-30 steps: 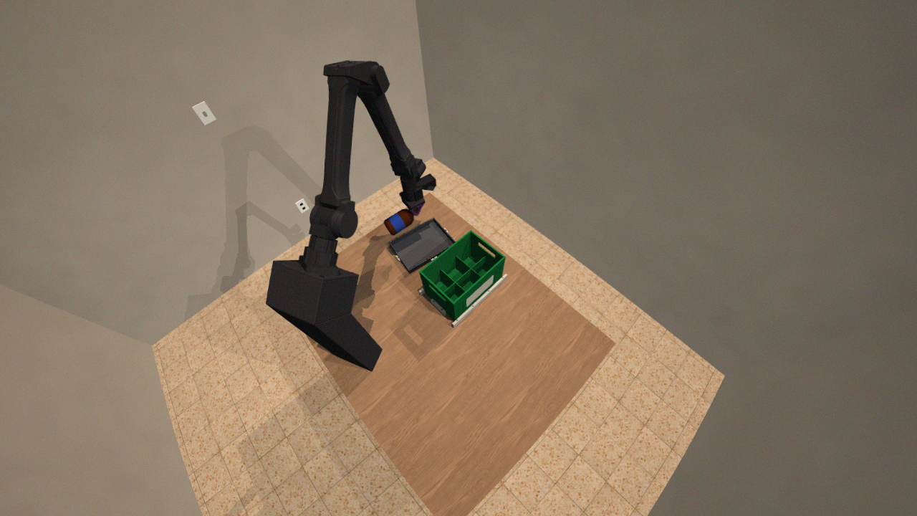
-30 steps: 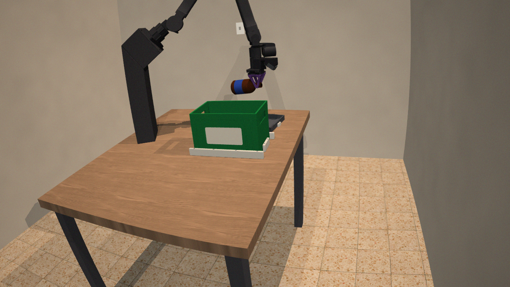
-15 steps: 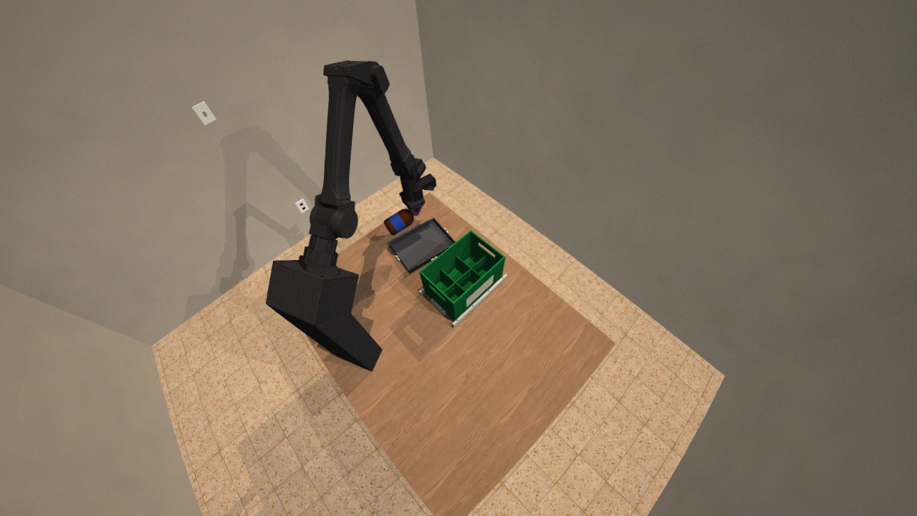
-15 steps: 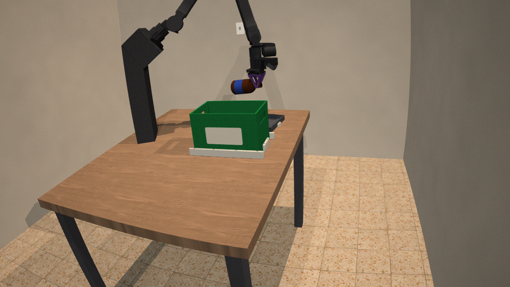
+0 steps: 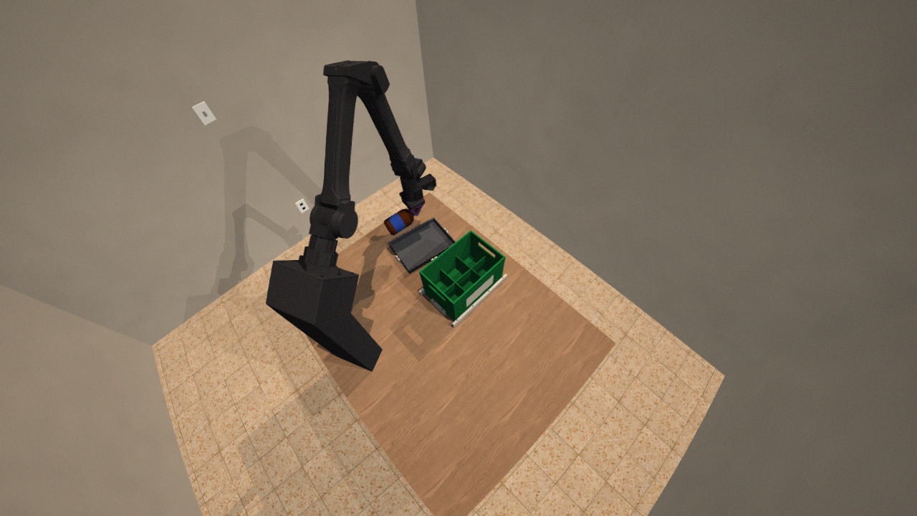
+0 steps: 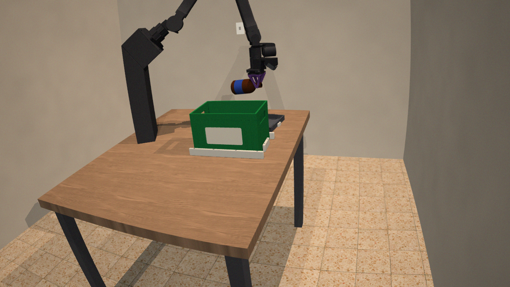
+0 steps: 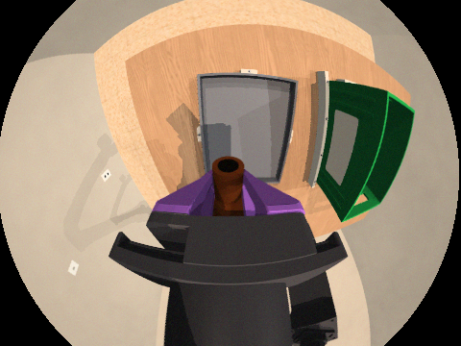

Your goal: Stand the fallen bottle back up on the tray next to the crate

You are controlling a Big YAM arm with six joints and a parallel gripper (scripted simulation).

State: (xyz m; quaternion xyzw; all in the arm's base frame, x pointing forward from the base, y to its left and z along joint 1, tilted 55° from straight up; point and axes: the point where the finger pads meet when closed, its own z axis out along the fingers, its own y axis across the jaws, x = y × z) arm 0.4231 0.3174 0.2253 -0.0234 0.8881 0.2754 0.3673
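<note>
A brown bottle (image 5: 398,221) (image 6: 243,86) (image 7: 228,180) with a blue label hangs in the air, lying nearly level, well above the table. My gripper (image 5: 416,210) (image 6: 256,84) (image 7: 228,174) points down and is shut on the bottle's neck, with one purple finger on each side. In the wrist view the bottle's open mouth faces the camera and its body is hidden. The grey tray (image 5: 412,269) (image 6: 277,122) (image 7: 294,103) lies flat on the table below, with nothing standing in it. The green crate (image 5: 442,301) (image 6: 228,121) (image 7: 355,159) stands beside the tray, upright and divided into compartments.
White strips (image 5: 479,301) (image 6: 226,153) (image 7: 320,130) lie along the crate's foot, and small white blocks (image 6: 271,135) (image 7: 249,71) sit near the tray and the crate. The arm's black base (image 5: 314,288) (image 6: 140,85) stands at the table's side. A wall rises behind the tray's end of the table.
</note>
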